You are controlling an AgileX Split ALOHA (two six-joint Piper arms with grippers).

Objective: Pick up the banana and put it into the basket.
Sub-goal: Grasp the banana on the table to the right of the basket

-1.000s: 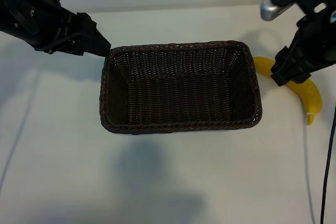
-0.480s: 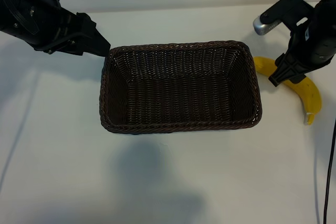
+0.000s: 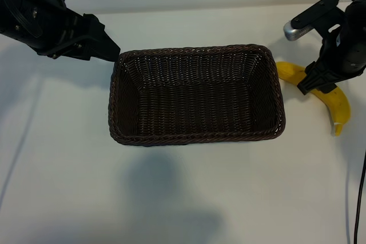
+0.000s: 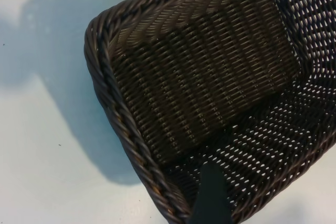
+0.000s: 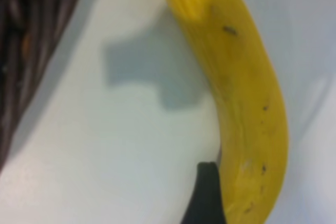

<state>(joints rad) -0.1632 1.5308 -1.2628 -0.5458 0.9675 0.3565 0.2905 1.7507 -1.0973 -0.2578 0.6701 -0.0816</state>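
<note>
Right pincer (image 3: 316, 86) (jaws apart) over banana (image 3: 338, 104); basket (image 3: 196, 138) beside.

I can read no text, labels, brand names, numbers or signs anywhere in my views. The basket (image 3: 196, 138), the banana (image 3: 337, 102) and the table (image 3: 68, 170) all carry no readable markings.

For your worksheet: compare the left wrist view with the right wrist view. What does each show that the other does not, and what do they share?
Only the left wrist view shows the inside of the basket: its woven floor, end wall and a rounded corner of the braided rim. Only the right wrist view shows the banana, yellow with small dark specks, lying on the table beside the basket, with a shadow next to it. Both share some basket weave, the pale table and one dark fingertip at the frame edge.
</note>
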